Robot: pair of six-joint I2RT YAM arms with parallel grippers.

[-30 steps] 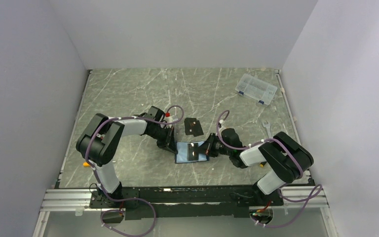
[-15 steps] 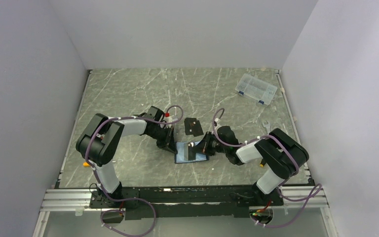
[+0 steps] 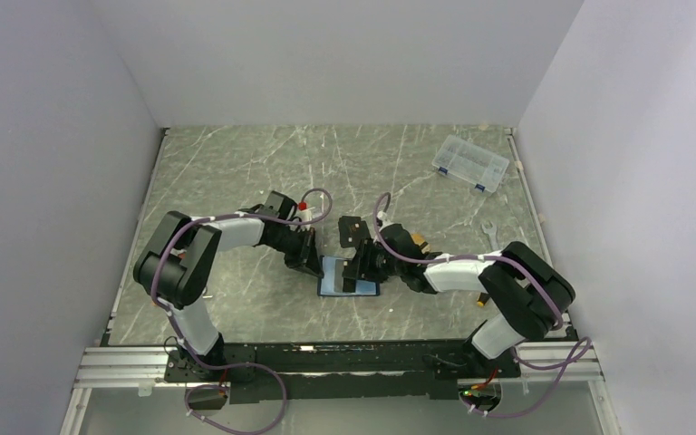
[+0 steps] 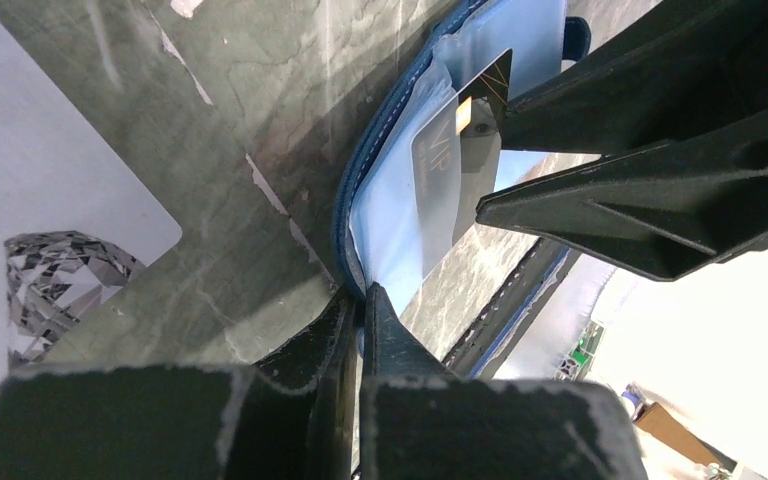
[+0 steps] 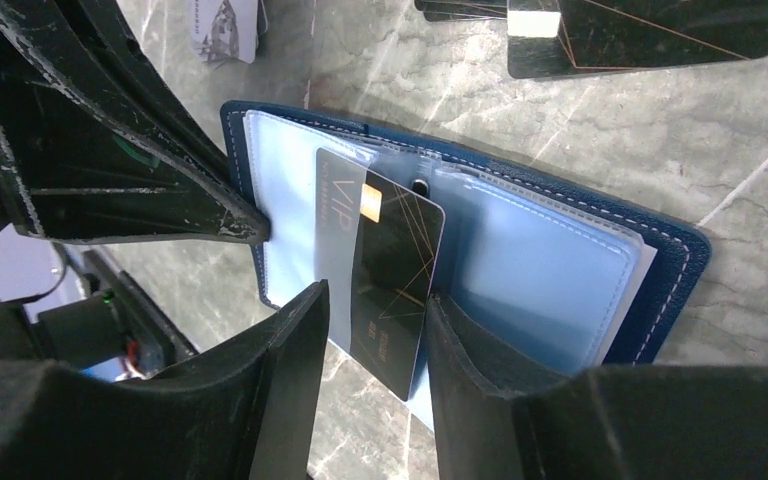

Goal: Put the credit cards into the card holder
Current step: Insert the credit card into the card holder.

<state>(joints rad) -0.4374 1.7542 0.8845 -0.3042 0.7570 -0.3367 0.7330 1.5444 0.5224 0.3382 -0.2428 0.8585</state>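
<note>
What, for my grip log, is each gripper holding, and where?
Left gripper: card holder, by its edge; right gripper: nothing, open at the black card.

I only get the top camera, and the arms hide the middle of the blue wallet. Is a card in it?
Observer: Partly. The right wrist view shows a black card with gold lines, one side under a clear sleeve of the open card holder, between the right tool's fingers.
Operator: What's the other arm doing?
Observer: The left tool is shut on the holder's blue edge.
Operator: Any words on the card?
Observer: It reads VIP, beside an orange square.
</note>
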